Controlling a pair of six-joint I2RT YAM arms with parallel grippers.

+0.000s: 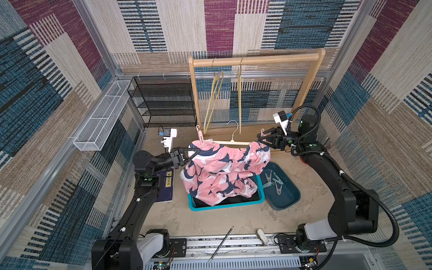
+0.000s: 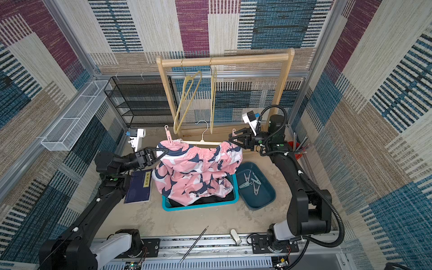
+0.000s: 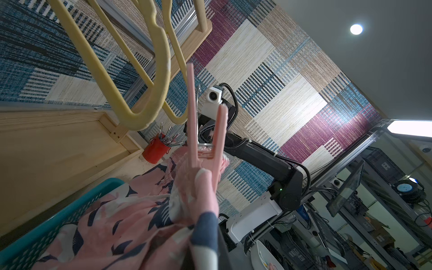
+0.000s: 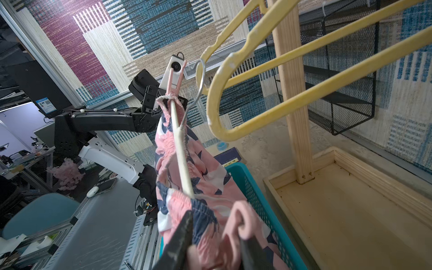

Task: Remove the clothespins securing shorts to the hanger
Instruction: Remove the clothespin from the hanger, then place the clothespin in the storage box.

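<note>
Both arms reach forward from the near rail. The left hand [image 1: 197,150] is clenched on the shorts [image 1: 222,168] at the left end of the hanger [image 1: 236,142]; the right hand [image 1: 259,137] grips the right clothespin [image 4: 250,214]. The right wrist view shows the hanger's bar inside the waistband. The left clothespin [image 1: 200,136] stands upright, clipped on.

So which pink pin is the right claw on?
The right pin, at the hanger end inside the right claw; the left pin stands free, left claw gripping shorts.
</note>
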